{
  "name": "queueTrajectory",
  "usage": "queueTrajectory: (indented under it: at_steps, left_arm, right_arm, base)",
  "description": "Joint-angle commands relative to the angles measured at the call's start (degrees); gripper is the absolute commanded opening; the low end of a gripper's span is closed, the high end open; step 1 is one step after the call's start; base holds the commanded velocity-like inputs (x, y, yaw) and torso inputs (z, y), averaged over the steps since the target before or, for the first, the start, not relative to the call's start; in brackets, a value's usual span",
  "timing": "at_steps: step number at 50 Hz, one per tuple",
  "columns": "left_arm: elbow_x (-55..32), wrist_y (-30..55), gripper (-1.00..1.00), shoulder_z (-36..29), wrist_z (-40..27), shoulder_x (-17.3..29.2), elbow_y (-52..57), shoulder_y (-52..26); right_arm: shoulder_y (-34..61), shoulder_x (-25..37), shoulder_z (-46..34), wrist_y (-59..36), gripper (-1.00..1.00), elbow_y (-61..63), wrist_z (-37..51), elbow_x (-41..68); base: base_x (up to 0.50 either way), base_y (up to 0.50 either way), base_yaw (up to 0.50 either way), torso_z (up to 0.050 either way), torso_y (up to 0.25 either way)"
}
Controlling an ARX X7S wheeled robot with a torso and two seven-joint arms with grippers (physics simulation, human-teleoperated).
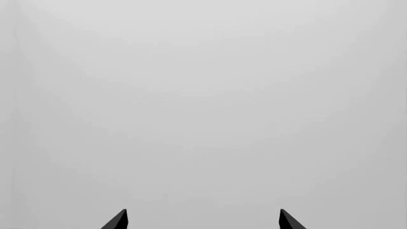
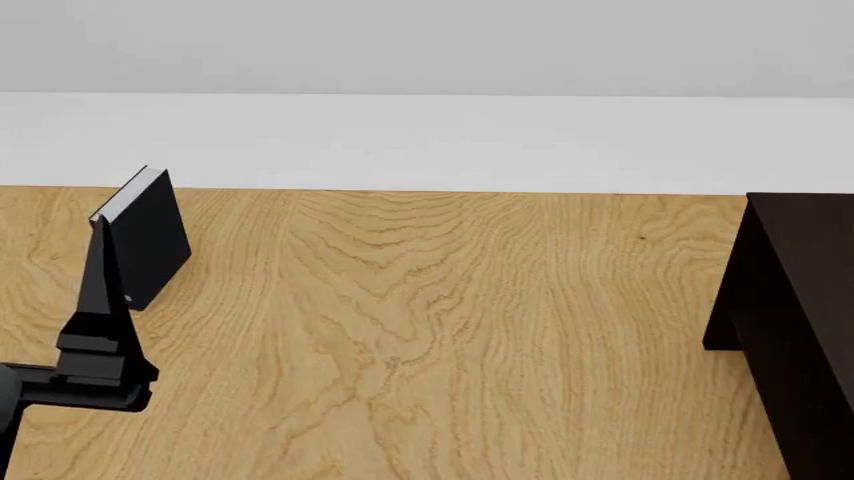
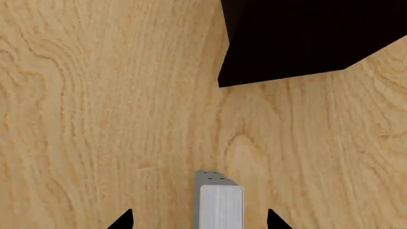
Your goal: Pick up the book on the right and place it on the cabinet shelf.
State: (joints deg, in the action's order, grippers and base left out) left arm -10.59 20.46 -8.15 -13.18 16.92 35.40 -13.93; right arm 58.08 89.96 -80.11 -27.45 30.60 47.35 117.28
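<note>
In the right wrist view a light grey book (image 3: 218, 205) with a paler edge stands on the wooden table (image 3: 95, 119), between the two fingertips of my right gripper (image 3: 199, 221). The jaws are wide apart, with a gap on each side of the book. The very dark cabinet (image 3: 305, 38) lies beyond it; it also shows in the head view (image 2: 801, 320) at the right edge. The right gripper and the grey book are out of the head view. My left gripper (image 2: 102, 262) is at the table's left; its wrist view shows it open and empty (image 1: 203, 220).
A black book with a white page edge (image 2: 147, 245) stands at the far left, just behind the left gripper. The wooden table (image 2: 441, 330) runs back to a pale wall (image 2: 427, 140). The left wrist view shows only plain grey wall (image 1: 203, 95).
</note>
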Motion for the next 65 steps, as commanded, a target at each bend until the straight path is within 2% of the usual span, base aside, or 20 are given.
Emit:
queueTrajectory:
  at_steps: [1, 27, 42, 43, 58, 65]
  left_arm:
    - [-0.20, -0.12, 1.00, -0.29, -0.19, 0.16, -0.20, -0.04]
    - [-0.25, -0.05, 1.00, -1.11, -0.77, 0.67, -0.17, -0.17]
    - [-0.37, -0.64, 1.00, -1.32, -1.03, 0.86, -0.78, -0.26]
    - [-0.41, -0.60, 1.00, -1.32, -1.06, 0.88, -0.76, -0.25]
    - [-0.82, -0.31, 1.00, -1.37, -1.40, 1.25, -0.17, -0.19]
    - [-0.89, -0.33, 1.00, -1.51, -1.53, 1.41, -0.03, -0.13]
  right_arm:
    - [-2.78, 0.02, -2.52, 2.56, 1.00, -2.33, -4.23, -3.43]
    - [-8.80, -1.64, -7.87, 9.89, 1.00, -3.58, -8.28, -7.23]
    - [-9.29, -2.73, -8.18, 9.77, 1.00, -4.33, -8.14, -7.12]
    - [-9.24, -2.67, -8.14, 9.49, -1.00, -4.35, -7.29, -7.05]
    - [-5.29, -0.76, -4.16, 5.16, -1.00, 0.24, -1.96, -7.20]
    - [0.14, -4.68, 0.53, -1.67, -1.00, 3.33, 4.78, -5.91]
  base:
    - [0.00, 0.00, 0.00, 0.000, 0.000]
    - [0.00, 0.00, 0.00, 0.000, 0.000]
    - [0.00, 0.00, 0.00, 0.000, 0.000]
    - [0.00, 0.00, 0.00, 0.000, 0.000]
    - [0.00, 0.00, 0.00, 0.000, 0.000]
    - [0.00, 0.00, 0.00, 0.000, 0.000]
